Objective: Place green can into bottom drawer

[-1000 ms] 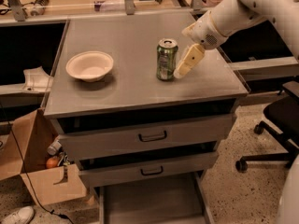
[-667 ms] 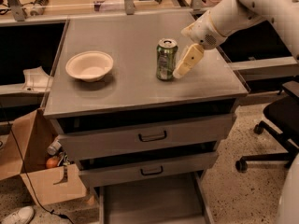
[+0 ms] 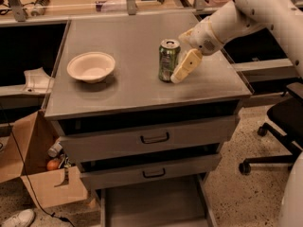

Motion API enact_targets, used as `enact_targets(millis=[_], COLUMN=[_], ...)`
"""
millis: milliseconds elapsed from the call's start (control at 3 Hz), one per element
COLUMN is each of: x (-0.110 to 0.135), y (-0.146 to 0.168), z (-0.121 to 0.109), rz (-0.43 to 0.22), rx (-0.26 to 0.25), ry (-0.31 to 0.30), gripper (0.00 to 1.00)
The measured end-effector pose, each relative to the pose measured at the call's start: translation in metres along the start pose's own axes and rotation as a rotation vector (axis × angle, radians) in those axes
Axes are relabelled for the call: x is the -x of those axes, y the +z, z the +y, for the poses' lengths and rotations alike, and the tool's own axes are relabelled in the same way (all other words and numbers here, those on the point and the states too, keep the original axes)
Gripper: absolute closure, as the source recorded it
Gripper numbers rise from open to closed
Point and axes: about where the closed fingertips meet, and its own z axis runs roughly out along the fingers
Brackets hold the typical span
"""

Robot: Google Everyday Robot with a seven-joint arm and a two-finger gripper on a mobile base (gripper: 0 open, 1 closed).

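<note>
Edging closer: gripper moves toward the green can upright on the desk, fingers open, nothing gripped. Grasp still pending; bottom drawer stands open.

Centre frame, green can: glossy metal, silver top. Just right of it, gripper: smooth cream plastic. Cabinet top and bottom drawer, lower centre: matt grey metal. Upper left, bowl: matt cream.

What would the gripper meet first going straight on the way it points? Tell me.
Probably the can: the gripper sits just right of it, angled down-left toward it. Depth is unclear; they may already touch.
</note>
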Motion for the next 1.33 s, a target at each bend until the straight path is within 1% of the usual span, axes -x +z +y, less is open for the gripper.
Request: enact_targets(millis=[333, 667, 1000, 1333], x=[0.0, 0.004, 0.004, 0.004], y=[0.012, 0.024, 0.024, 0.024], z=[0.005, 0.011, 0.011, 0.011], rz=[-0.026, -0.052, -0.052, -0.052], rx=[0.02, 0.051, 0.051, 0.051], ry=[0.029, 0.039, 0.039, 0.039], gripper=[0.0, 0.04, 0.2, 0.4])
